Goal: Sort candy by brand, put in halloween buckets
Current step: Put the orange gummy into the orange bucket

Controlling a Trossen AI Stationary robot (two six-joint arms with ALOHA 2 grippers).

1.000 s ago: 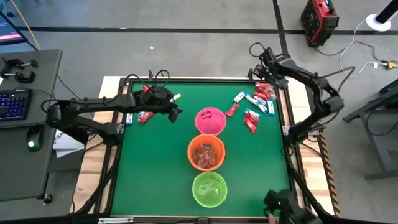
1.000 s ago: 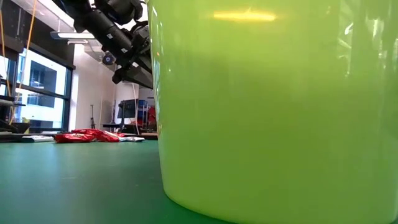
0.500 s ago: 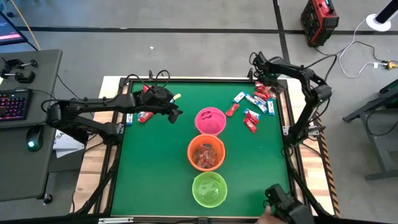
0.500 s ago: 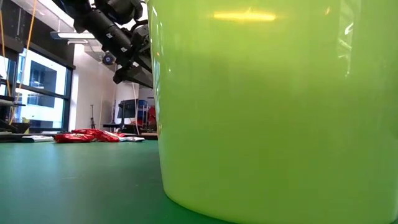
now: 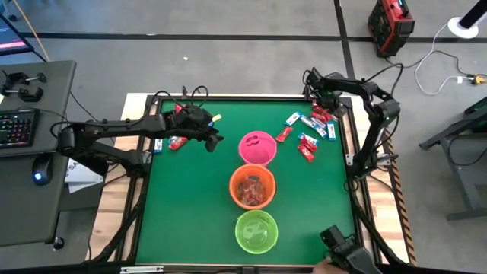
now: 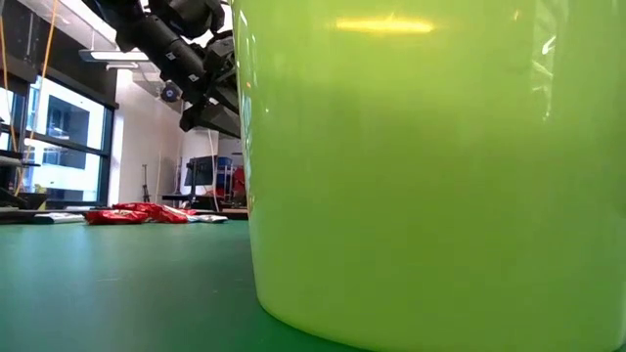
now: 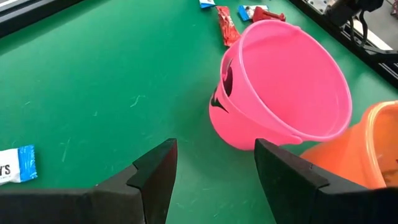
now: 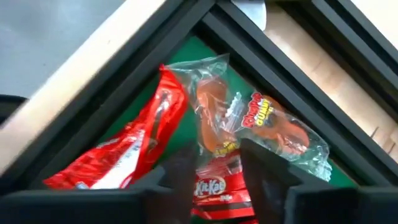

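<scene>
Candy (image 5: 310, 128) lies scattered near the far right corner of the green tabletop (image 5: 190, 198), red, blue-and-white and clear packets together, with a smaller group (image 5: 173, 142) by the left edge. The right gripper (image 5: 318, 97) is down in that far right corner. In its wrist view its jaws are fairly narrow around a red KitKat packet (image 8: 214, 190), but whether they actually pinch it cannot be told. Just beyond lie a clear gummy bag (image 8: 249, 121) and another red packet (image 8: 127, 146), wedged against the black frame of the tabletop. The left gripper (image 5: 214, 138) hangs above the tabletop just left of the pink bucket (image 5: 257, 147), its jaws wide apart and holding nothing. Its wrist view shows the pink bucket (image 7: 283, 93) ahead, the orange one (image 7: 367, 146) touching it, and a blue-and-white packet (image 7: 15, 165) on the green surface.

The three buckets stand in a row down the middle: pink farthest, orange bucket (image 5: 252, 186) with candy inside, lime green bucket (image 5: 256, 230) nearest the front edge. Around the tabletop is grey floor, a desk with a keyboard (image 5: 15, 125) on the left, and a red case (image 5: 392, 23) beyond the far right corner. In the low view the green bucket (image 6: 430, 166) fills most of the picture, with windows behind.
</scene>
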